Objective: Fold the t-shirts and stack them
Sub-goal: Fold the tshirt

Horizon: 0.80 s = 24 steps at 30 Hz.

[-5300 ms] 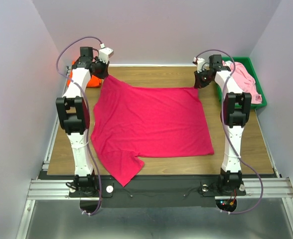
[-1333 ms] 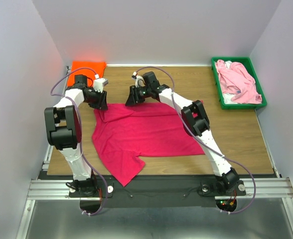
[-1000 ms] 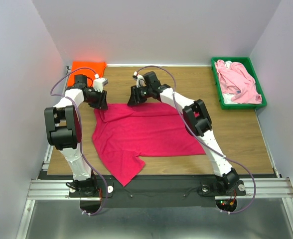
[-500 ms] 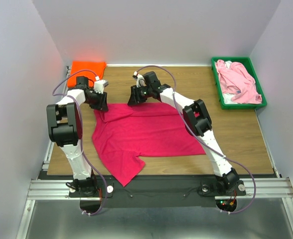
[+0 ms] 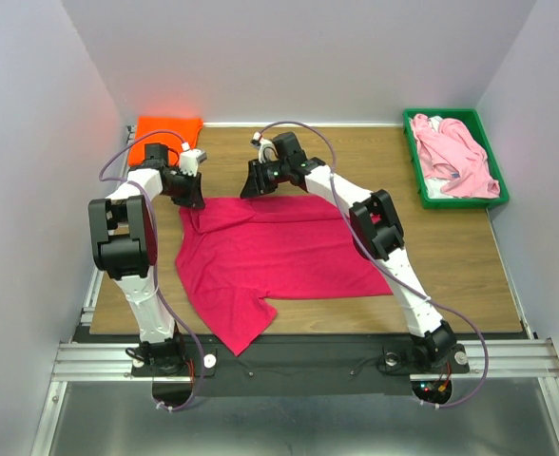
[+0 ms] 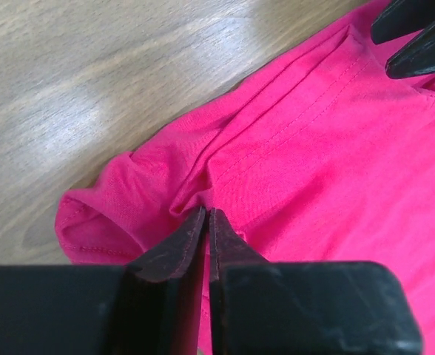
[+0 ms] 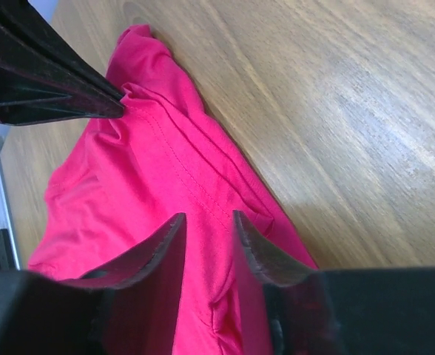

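The crimson t-shirt [image 5: 275,252] lies folded over on the wooden table, one sleeve hanging toward the near edge. My left gripper [image 5: 190,197] sits at the fold's far left corner. In the left wrist view it [image 6: 206,212] is shut on a pinched ridge of the crimson cloth [image 6: 328,155]. My right gripper [image 5: 252,190] hovers over the far edge a little to the right. In the right wrist view it [image 7: 208,220] is open, its tips astride the hem of the crimson cloth [image 7: 151,170]. The orange t-shirt [image 5: 168,128] lies folded at the far left. The pink t-shirt [image 5: 455,157] is crumpled.
The pink shirt fills a green tray [image 5: 460,202] at the far right corner. Bare wooden table [image 5: 451,256] shows to the right of the crimson shirt. Walls close in on three sides. The other gripper's black fingers [image 7: 55,92] show at the right wrist view's top left.
The crimson shirt, spread flat at first, is now folded with both grippers at its far edge. In the last second the left arm's jaws came together on the cloth; the right gripper shifted slightly.
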Motion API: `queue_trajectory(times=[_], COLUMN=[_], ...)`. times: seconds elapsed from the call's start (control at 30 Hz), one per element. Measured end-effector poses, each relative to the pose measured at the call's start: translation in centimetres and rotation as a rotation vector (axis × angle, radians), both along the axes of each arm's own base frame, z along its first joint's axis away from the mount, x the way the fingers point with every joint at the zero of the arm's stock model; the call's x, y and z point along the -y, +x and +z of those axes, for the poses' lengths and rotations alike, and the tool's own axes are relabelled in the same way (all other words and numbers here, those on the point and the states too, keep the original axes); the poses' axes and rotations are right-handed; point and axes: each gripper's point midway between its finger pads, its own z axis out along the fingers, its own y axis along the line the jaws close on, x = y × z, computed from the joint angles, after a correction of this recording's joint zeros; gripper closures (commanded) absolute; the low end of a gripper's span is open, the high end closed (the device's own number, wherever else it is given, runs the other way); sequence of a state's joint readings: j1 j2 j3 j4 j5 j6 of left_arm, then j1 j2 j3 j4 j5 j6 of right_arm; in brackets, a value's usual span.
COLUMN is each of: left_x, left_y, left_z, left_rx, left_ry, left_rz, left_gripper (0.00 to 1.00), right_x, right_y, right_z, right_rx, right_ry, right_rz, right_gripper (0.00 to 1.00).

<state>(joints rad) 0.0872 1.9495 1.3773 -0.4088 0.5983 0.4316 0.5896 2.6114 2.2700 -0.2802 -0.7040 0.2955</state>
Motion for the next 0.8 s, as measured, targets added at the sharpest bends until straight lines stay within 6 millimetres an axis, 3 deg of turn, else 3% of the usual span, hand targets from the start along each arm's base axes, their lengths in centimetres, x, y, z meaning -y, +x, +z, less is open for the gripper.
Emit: queue_trajectory(times=[0.17, 0.63, 0.8], left_x=[0.1, 0.2, 0.3], left_y=[0.0, 0.3, 0.3], left_z=[0.0, 0.5, 0.5], left_rx=[0.001, 0.014, 0.013], left_ry=[-0.003, -0.011, -0.015], left_rz=[-0.002, -0.01, -0.012], left_gripper=[1.0, 1.0, 1.0], right_x=[0.1, 0.4, 0.5], right_y=[0.3, 1.1, 0.8], right_z=[-0.1, -0.6, -1.7], right_rx=[0.007, 0.024, 0.013], right_ry=[-0.01, -0.038, -0.061], right_rz=[-0.017, -0.061, -0.066], right_gripper=[0.56, 0.56, 0.56])
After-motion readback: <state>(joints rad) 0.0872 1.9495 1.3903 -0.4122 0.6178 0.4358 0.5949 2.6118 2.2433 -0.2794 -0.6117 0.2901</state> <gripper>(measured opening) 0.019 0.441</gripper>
